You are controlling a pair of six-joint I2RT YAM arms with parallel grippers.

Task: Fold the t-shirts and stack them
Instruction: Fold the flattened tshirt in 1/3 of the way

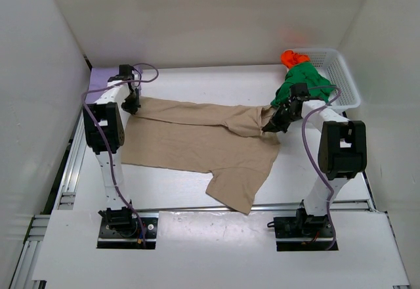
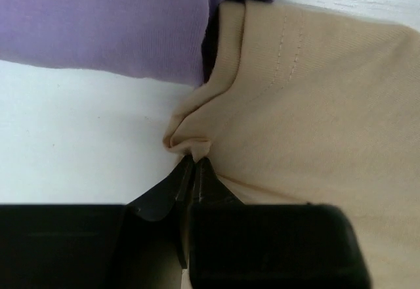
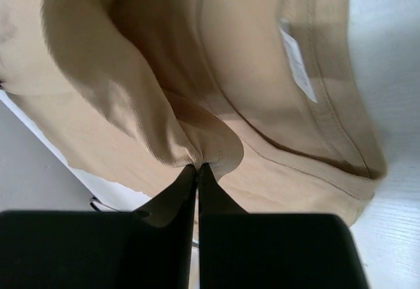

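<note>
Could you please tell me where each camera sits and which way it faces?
Top external: above and behind, looking down at the table; both arms show.
Left wrist: behind the left gripper, facing beige t-shirt and lilac t-shirt; fingers show.
Right wrist: behind the right gripper, facing the collar; fingers show.
Shared: all see the beige t-shirt.

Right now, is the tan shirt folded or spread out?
Partly folded: the tan shirt lies folded over along its far side and mostly flat, one sleeve sticking out.
</note>
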